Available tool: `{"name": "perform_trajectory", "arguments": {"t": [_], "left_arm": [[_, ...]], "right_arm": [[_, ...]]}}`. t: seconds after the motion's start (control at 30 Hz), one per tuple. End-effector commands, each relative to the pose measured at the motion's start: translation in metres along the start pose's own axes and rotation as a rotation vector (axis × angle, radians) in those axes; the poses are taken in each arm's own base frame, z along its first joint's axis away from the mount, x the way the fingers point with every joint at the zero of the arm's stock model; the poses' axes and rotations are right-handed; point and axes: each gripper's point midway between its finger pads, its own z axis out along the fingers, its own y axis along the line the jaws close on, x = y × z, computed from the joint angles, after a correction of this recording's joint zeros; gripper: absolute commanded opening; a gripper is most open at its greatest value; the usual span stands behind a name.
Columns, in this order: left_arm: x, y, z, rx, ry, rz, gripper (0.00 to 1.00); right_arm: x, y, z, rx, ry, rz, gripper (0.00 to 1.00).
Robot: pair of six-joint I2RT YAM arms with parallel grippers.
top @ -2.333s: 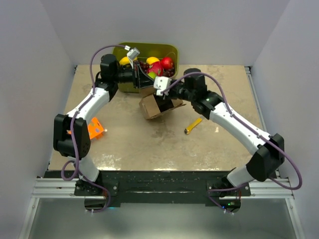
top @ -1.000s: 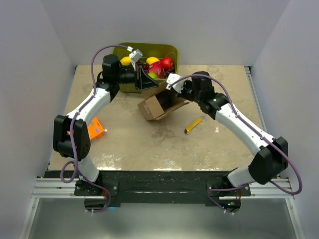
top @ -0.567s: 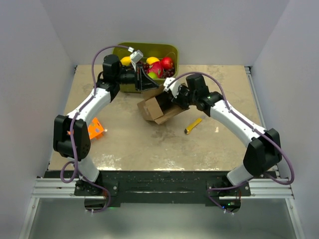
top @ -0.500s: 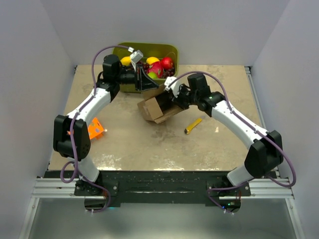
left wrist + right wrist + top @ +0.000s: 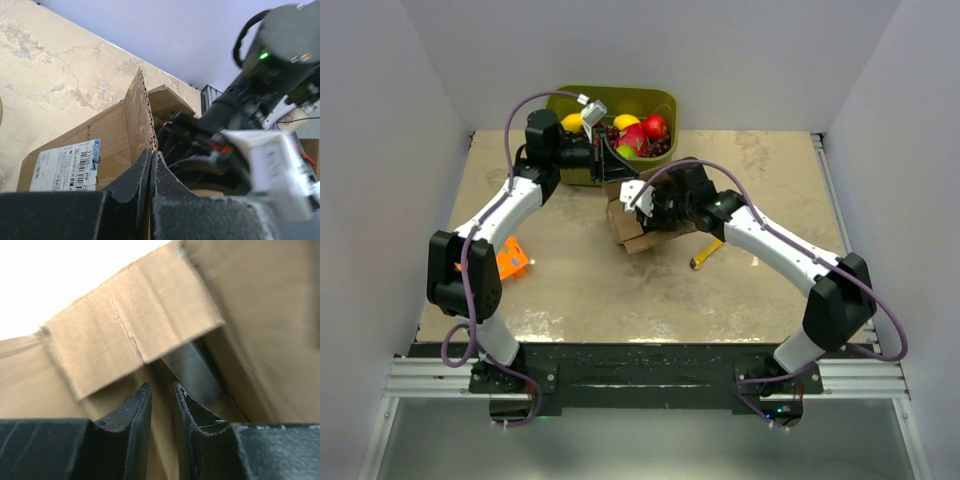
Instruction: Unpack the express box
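Note:
The express box [image 5: 632,232] is a brown carton held up above the table's middle, its white label [image 5: 64,165] facing my left wrist camera. My left gripper [image 5: 617,172] reaches in from the back left and is shut on the edge of one raised flap [image 5: 146,112]. My right gripper [image 5: 640,203] is pushed into the box's open mouth. In the right wrist view its jaws [image 5: 162,390] stand a little apart with nothing between them, cardboard walls and a folded inner flap [image 5: 130,335] all round. A dark grey object [image 5: 192,371] lies deeper inside the box.
An olive-green bin [image 5: 665,102] of fruit stands at the back, just behind the left gripper. A flat orange package [image 5: 510,257] lies at the left by the left arm. A yellow-handled cutter [image 5: 708,252] lies to the right of the box.
My right arm has swung left and down, pushing its gripper into the box. The box has turned and shifted slightly. The left gripper keeps its hold on the flap.

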Motion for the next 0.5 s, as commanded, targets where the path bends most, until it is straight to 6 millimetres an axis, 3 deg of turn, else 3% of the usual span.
{"name": "perform_trajectory", "arguments": {"t": [0.0,0.1,0.23,0.33,0.47], "left_arm": [[-0.009,-0.015,0.0,0.055,-0.009,0.048,0.0],[-0.007,-0.012,0.001,0.039,-0.011,0.035,0.0],[-0.003,-0.007,0.003,0.013,-0.009,0.023,0.0],[-0.001,-0.007,0.004,0.01,-0.009,0.016,0.0],[0.002,-0.007,0.006,0.017,-0.011,0.009,0.0]], "right_arm": [[-0.012,-0.016,0.008,0.031,-0.007,-0.111,0.27],[-0.045,-0.003,0.005,-0.033,-0.087,-0.162,0.28],[-0.095,-0.002,-0.013,-0.02,-0.204,-0.182,0.29],[-0.108,-0.005,-0.022,-0.013,-0.232,-0.193,0.29],[-0.105,0.007,-0.018,-0.07,-0.239,-0.187,0.31]]}}
